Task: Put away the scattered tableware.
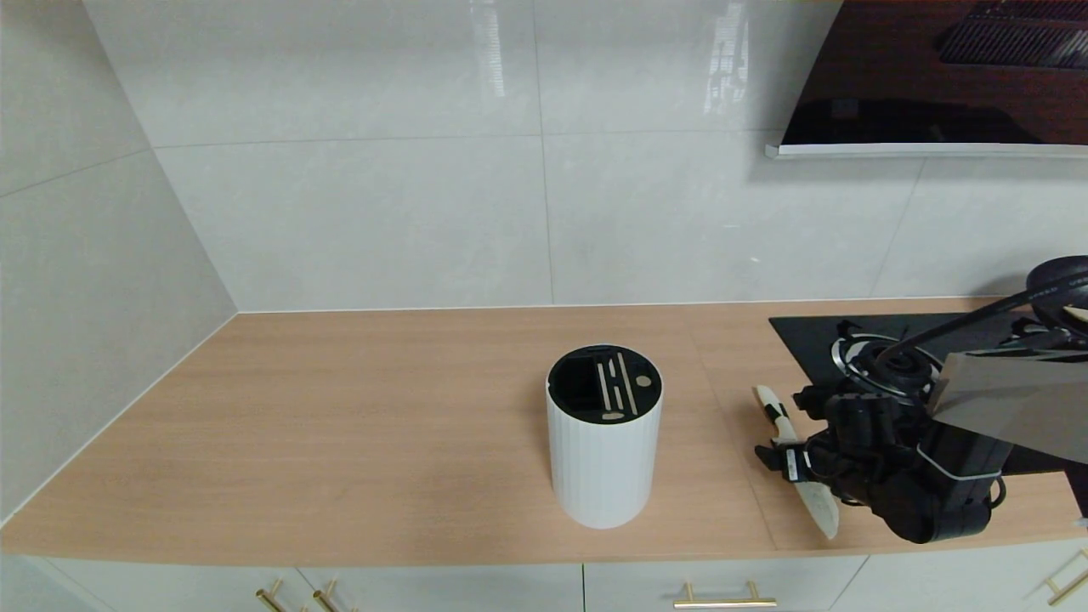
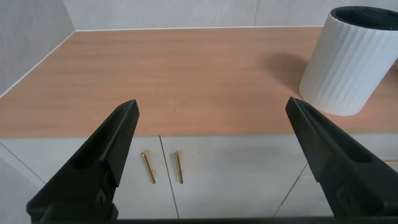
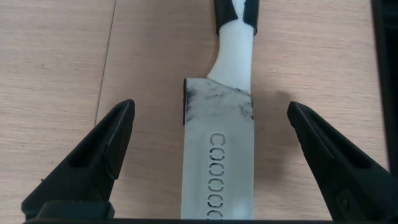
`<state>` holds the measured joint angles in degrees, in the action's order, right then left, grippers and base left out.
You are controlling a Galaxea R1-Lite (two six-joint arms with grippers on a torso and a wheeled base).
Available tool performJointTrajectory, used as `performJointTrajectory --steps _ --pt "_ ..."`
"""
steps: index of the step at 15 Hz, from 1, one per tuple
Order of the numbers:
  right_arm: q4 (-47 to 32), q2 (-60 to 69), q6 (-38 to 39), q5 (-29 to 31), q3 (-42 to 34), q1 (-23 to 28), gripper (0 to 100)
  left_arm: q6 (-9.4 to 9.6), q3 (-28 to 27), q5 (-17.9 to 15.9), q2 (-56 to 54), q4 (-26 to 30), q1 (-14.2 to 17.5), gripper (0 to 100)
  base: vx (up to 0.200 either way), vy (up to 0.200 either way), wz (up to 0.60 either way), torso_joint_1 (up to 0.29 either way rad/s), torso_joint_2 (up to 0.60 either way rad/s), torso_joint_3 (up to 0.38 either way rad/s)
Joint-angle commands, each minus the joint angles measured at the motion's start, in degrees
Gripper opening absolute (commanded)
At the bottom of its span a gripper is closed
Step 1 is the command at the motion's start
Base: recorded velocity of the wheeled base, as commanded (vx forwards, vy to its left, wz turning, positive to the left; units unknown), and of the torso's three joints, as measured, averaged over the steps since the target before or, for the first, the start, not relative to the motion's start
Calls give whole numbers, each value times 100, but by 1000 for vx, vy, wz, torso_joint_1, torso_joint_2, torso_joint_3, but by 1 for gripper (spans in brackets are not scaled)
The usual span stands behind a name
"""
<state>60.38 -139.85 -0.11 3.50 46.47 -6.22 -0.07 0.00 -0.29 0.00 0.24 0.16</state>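
Note:
A white knife (image 1: 799, 459) with a white-and-black handle lies flat on the wooden counter (image 1: 382, 408), just left of the hob. My right gripper (image 1: 790, 429) hovers low over it, open, with one finger on each side of the blade. From the right wrist the knife (image 3: 217, 143) runs lengthwise between the right gripper (image 3: 211, 168) fingers, handle pointing away. A white ribbed cylindrical holder (image 1: 603, 438) with a black slotted top stands upright mid-counter. My left gripper (image 2: 211, 162) hangs open and empty in front of the counter's edge, with the holder (image 2: 351, 59) off to one side.
A black hob (image 1: 816, 336) with a burner (image 1: 875, 357) occupies the counter's right end, under a dark range hood (image 1: 935, 76). Tiled walls close the back and left. Cabinet doors with gold handles (image 2: 148, 167) sit below the counter edge. Bare wood stretches left of the holder.

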Motion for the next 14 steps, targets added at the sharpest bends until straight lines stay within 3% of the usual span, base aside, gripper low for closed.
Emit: performJointTrajectory --steps 1,14 --pt "0 2 -7 10 2 -2 100 7 0 3 0 2 2 100 0 0 0 0 0 0" --pt "-9 -148 -24 28 81 -20 100 -1 0 3 9 2 2 100 0 0 0 0 0 0"
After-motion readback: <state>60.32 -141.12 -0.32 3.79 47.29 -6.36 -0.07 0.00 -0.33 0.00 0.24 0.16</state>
